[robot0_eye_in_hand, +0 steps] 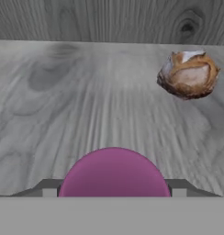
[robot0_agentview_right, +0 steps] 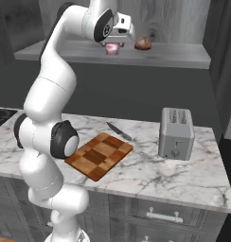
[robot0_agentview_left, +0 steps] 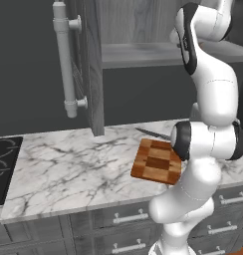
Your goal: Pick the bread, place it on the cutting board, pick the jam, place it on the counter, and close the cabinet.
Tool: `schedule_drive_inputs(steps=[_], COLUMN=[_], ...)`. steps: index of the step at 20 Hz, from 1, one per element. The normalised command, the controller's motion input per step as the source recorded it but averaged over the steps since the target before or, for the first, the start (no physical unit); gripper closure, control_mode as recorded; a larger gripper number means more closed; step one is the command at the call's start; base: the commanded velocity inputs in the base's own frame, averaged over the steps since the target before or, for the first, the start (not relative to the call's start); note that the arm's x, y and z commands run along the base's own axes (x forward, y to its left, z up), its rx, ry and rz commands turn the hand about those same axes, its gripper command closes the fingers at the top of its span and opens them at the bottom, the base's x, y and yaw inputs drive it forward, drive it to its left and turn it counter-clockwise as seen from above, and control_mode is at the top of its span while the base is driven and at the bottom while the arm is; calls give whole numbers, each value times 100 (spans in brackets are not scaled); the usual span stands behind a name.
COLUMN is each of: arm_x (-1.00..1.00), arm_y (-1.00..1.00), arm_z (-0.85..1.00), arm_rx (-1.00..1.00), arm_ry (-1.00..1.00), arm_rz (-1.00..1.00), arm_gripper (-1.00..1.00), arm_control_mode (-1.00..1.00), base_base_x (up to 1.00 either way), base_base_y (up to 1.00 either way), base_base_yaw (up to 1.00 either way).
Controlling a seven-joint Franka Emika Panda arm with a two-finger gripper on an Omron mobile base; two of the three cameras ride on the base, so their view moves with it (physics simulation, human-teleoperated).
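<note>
The cabinet (robot0_agentview_left: 91,64) stands open above the table (robot0_agentview_left: 68,169). The cutting board (robot0_agentview_right: 99,155) lies on the table below it. On the cabinet shelf, the bread (robot0_agentview_right: 143,44) sits just beside the jam (robot0_agentview_right: 112,49), which rests between the fingers of the end effector (robot0_agentview_right: 113,47); whether they clamp it cannot be told.

Glossy white arm (robot0_agentview_right: 46,108), rounded segments (black joint caps).
</note>
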Motion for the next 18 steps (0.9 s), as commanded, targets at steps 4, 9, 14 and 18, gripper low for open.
schedule_drive_inputs(steps=[4,9,14,18], arm_x=[-41,-46,-40,-37], arm_y=[0,-7,-8,-7], arm_z=[-2,-13,-19,-16], arm_rx=[0,0,0,0], arm_ry=[0,0,0,0], arm_rz=[0,0,0,0], arm_gripper=[100,100,100,100], arm_control_mode=[-100,-100,-100,-100], base_base_x=[0,0,0,0], base_base_y=[0,0,0,0], base_base_yaw=[0,0,0,0])
